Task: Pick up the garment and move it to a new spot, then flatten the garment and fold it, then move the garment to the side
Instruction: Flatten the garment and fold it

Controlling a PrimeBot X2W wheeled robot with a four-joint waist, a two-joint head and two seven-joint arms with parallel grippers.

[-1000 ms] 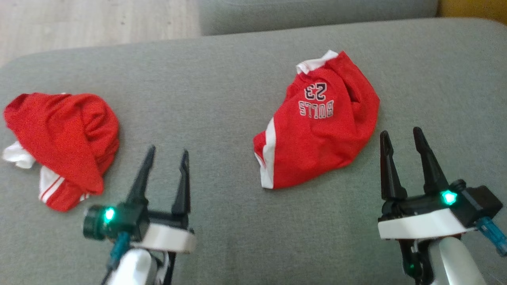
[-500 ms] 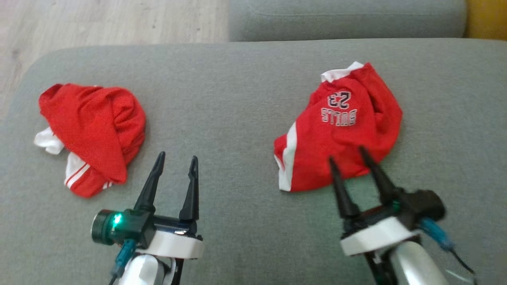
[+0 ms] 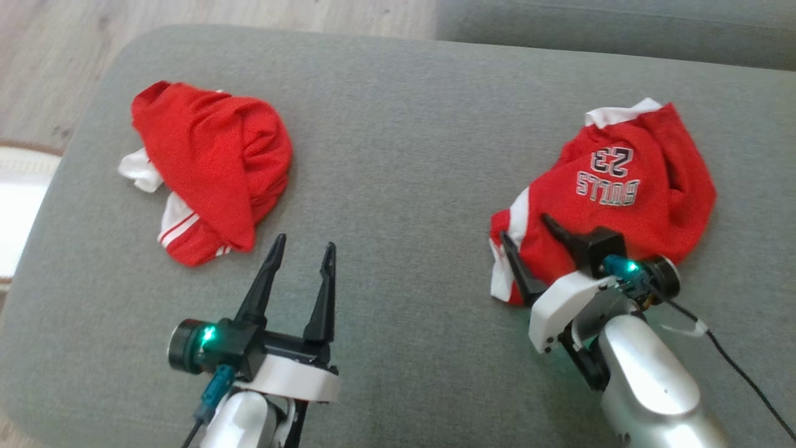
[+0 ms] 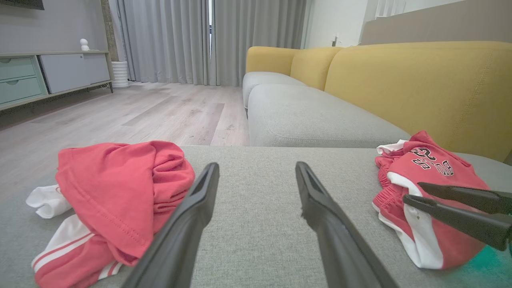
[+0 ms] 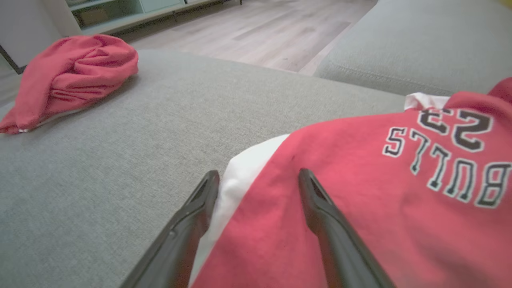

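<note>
A crumpled red garment (image 3: pixel 622 205) with a white side stripe and upside-down "BULLS 23" print lies on the right of the grey cushion (image 3: pixel 398 155). It also appears in the left wrist view (image 4: pixel 424 168) and the right wrist view (image 5: pixel 360 192). My right gripper (image 3: pixel 525 227) is open and tilted down over the garment's near left edge. Its fingers straddle the red cloth beside the white stripe (image 5: pixel 240 172), with the gripper (image 5: pixel 259 174) holding nothing. My left gripper (image 3: pixel 306 241) hovers open above bare cushion, between the two cloth heaps (image 4: pixel 257 165).
A second bunched red garment (image 3: pixel 211 162) with white trim lies at the cushion's left. Wooden floor (image 3: pixel 62 62) runs beyond the cushion's rounded left and far edges. A yellow-backed sofa (image 4: pixel 400 80) stands behind. A dark cable (image 3: pixel 734 367) trails from my right wrist.
The head camera has shifted, sliding the whole scene rightward. My right gripper has moved forward and left, from beside the Bulls garment onto its near left edge. The left gripper stays open but has moved a little nearer the left garment.
</note>
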